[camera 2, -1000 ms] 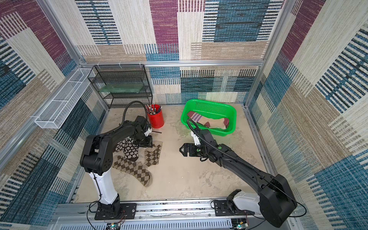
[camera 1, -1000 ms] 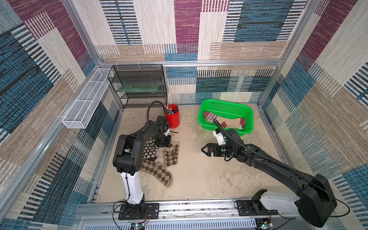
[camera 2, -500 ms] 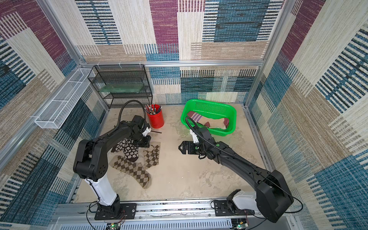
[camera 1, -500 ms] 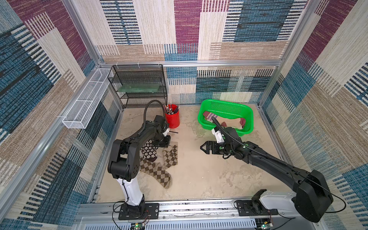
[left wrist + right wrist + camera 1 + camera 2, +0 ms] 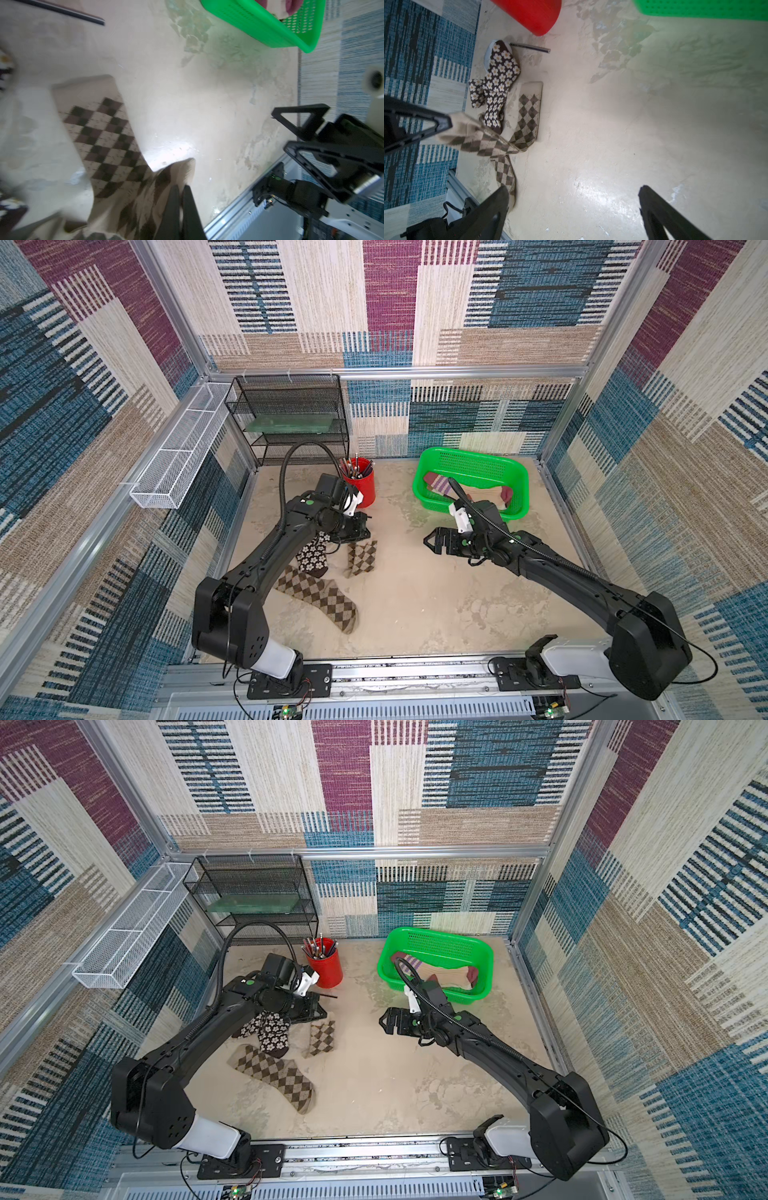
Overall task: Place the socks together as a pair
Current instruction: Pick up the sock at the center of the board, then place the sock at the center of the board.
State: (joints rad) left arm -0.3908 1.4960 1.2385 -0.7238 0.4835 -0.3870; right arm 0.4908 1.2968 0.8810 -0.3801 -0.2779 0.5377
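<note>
Your left gripper [image 5: 181, 188] is pinched shut on one argyle sock [image 5: 360, 558], well apart from the green basket [image 5: 473, 466]. The second argyle sock [image 5: 320, 601] lies farther out, unjoined. Your right gripper [image 5: 432, 540] gapes empty near the basket. The striped socks [image 5: 440, 485] sit inside it. Pairing looks barely begun.

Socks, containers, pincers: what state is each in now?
Left pincer: shut on short tan-brown argyle knit sock.
Right pincer: open, empty.
Long tan-brown argyle knit sock: flat on table, ungripped.
Dark brown white-flowered knit socks: overlapping on table, ungripped.
Green plastic mesh basket: upright, striped beige socks inside.
Red cylindrical cup: upright.
</note>
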